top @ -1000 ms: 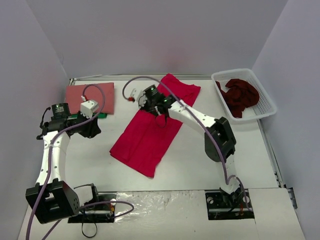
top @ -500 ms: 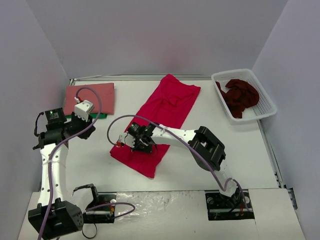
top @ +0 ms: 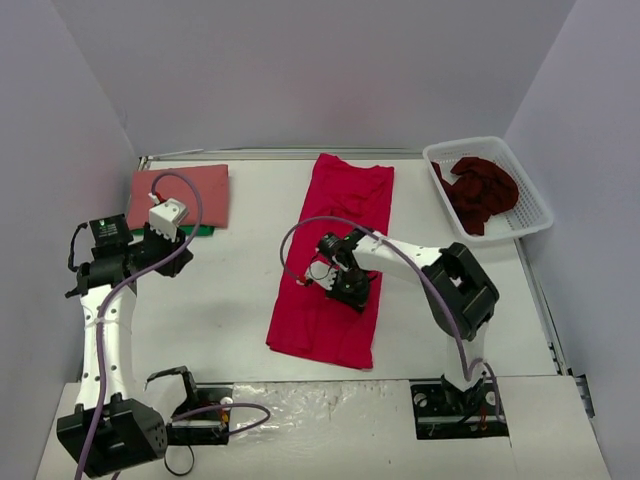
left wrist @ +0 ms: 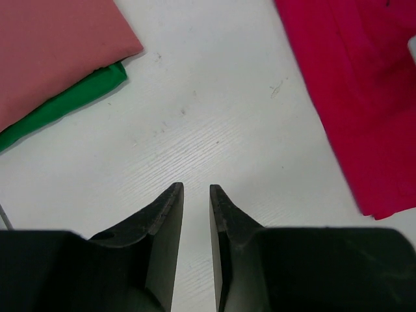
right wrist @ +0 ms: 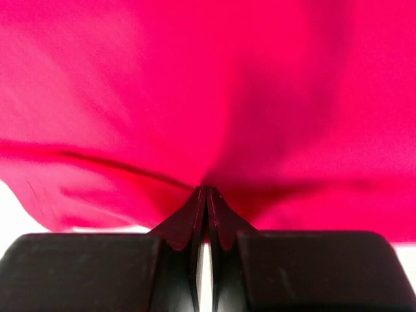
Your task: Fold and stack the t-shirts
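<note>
The bright crimson t-shirt (top: 345, 215) lies stretched out lengthwise in the middle of the table, from the back edge toward the front. My right gripper (top: 348, 288) is low over its middle and shut, its empty tips pushing the crimson cloth (right wrist: 208, 97), which fills the right wrist view. The dull salmon-red t-shirt (top: 180, 194) lies folded at the back left and also shows in the left wrist view (left wrist: 52, 52). The dark maroon t-shirt (top: 482, 192) is bunched in the basket. My left gripper (top: 178, 258) hovers over bare table (left wrist: 196, 188), empty, its jaws almost together with a narrow gap.
The white lattice basket (top: 535, 215) stands at the back right. A green cloth edge (left wrist: 65, 104) sticks out under the salmon shirt. Walls close in the table at the left, back and right.
My right gripper has swept from the shirt's back end to its front left and then right, dragging the crimson shirt from a diagonal lie to a straighter one. The left arm shifted slightly, then stayed.
</note>
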`<action>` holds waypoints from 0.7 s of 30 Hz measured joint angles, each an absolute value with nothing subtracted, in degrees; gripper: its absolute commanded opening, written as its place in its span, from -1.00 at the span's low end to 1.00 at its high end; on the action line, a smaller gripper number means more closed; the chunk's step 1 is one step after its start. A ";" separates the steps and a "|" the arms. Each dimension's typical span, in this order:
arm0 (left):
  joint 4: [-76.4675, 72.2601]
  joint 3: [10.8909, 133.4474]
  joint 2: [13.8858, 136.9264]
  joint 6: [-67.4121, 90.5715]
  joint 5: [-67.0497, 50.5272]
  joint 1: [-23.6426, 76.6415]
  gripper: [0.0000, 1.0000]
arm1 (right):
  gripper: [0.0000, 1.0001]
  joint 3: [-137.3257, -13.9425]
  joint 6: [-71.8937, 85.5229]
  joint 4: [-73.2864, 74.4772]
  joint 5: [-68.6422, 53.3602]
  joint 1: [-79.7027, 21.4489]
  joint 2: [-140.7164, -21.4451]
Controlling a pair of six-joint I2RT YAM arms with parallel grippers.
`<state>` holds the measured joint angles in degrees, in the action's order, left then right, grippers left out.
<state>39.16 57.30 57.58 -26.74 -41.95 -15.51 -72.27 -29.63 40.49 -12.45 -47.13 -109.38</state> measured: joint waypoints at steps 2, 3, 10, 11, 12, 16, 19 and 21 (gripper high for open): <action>39.20 57.30 57.58 -26.74 -42.39 -15.51 -0.55 | -1.00 -72.12 -30.06 42.76 -12.34 -43.44 -107.63; 39.22 57.30 57.60 -26.74 -42.46 -15.51 -0.55 | -1.00 -72.12 -30.17 43.42 -12.19 -41.85 -106.34; 39.75 57.30 58.19 -26.74 -44.10 -15.51 -0.55 | -1.00 -77.21 -31.29 46.04 -13.39 -33.56 -96.77; 39.77 57.30 58.37 -26.74 -44.23 -15.51 -0.55 | -1.00 -78.37 -31.38 45.71 -13.69 -32.29 -96.12; 39.81 57.30 58.57 -26.74 -44.42 -15.51 -0.54 | -1.00 -79.33 -31.51 45.06 -14.02 -31.05 -95.53; 40.18 57.30 60.10 -26.76 -45.25 -15.51 -0.54 | -1.00 -80.01 -31.55 41.74 -14.26 -27.24 -95.85; 40.58 57.30 61.52 -26.79 -45.91 -15.51 -0.54 | -1.00 -79.94 -31.62 39.53 -14.35 -26.30 -100.57; 40.69 57.30 62.24 -26.79 -46.30 -15.51 -0.54 | -1.00 -80.60 -31.73 37.93 -14.48 -25.58 -106.02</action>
<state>40.69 57.30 62.24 -26.79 -46.30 -15.51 -80.60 -31.73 37.93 -14.48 -25.58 -106.02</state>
